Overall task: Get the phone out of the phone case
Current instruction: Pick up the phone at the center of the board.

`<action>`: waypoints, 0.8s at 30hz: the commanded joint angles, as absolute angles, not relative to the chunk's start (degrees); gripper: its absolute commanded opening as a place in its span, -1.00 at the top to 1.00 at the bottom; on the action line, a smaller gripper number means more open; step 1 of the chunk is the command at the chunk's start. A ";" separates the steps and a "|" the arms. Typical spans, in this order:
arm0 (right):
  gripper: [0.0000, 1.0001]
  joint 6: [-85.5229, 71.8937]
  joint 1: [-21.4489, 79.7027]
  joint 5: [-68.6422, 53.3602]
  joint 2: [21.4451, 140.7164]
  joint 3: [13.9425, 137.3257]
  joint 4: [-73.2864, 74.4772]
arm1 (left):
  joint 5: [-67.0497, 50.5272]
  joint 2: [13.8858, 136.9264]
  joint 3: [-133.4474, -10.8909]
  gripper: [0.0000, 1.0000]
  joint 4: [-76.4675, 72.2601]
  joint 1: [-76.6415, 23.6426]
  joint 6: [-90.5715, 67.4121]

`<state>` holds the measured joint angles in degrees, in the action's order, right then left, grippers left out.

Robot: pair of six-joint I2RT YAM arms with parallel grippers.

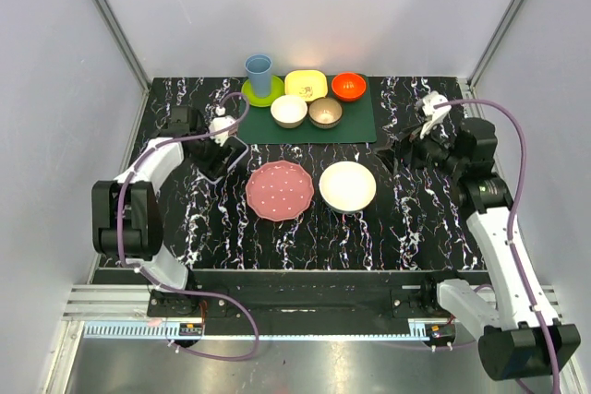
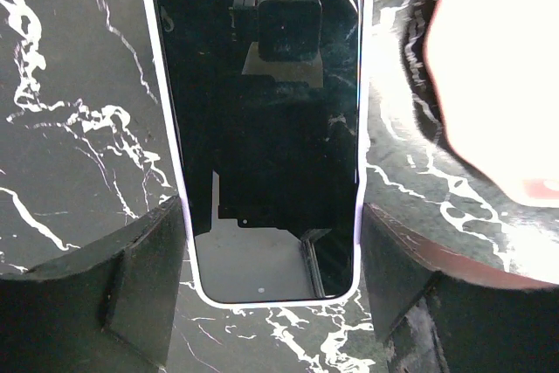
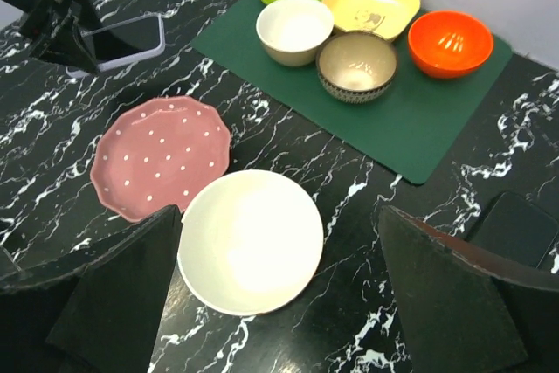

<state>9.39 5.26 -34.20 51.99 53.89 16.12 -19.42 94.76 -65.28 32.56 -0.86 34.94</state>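
Observation:
The phone (image 2: 262,128), black with a glossy screen, is held screen up in the pale lavender phone case (image 2: 271,300) above the marble table at the left. My left gripper (image 2: 272,209) straddles its near end, with both fingers (image 2: 140,277) against the case's side rims. In the top view the left gripper (image 1: 222,140) sits over the phone (image 1: 224,161). The phone also shows in the right wrist view (image 3: 122,39). My right gripper (image 3: 278,216) is open and empty, raised over the table's right side (image 1: 406,149).
A pink dotted plate (image 1: 280,190) and a white plate (image 1: 347,185) lie mid-table. A green mat (image 1: 360,126) at the back holds two bowls (image 1: 288,111), a yellow dish (image 1: 305,84), an orange bowl (image 1: 348,86) and a blue cup (image 1: 259,71).

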 commanded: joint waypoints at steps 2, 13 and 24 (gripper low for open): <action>-0.99 5.80 6.85 -37.00 58.00 62.82 22.76 | -24.25 87.19 -64.43 1.00 29.53 -4.30 37.62; -0.75 3.70 8.70 -44.12 69.78 69.96 28.48 | -24.61 78.76 -64.16 1.00 32.25 -13.35 35.95; -0.82 2.20 13.53 -53.17 73.73 70.92 28.13 | -22.06 71.63 -63.72 1.00 32.70 -25.47 33.66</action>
<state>3.88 11.70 -47.68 71.31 67.64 28.49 -21.85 75.24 -63.20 35.40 -21.65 34.61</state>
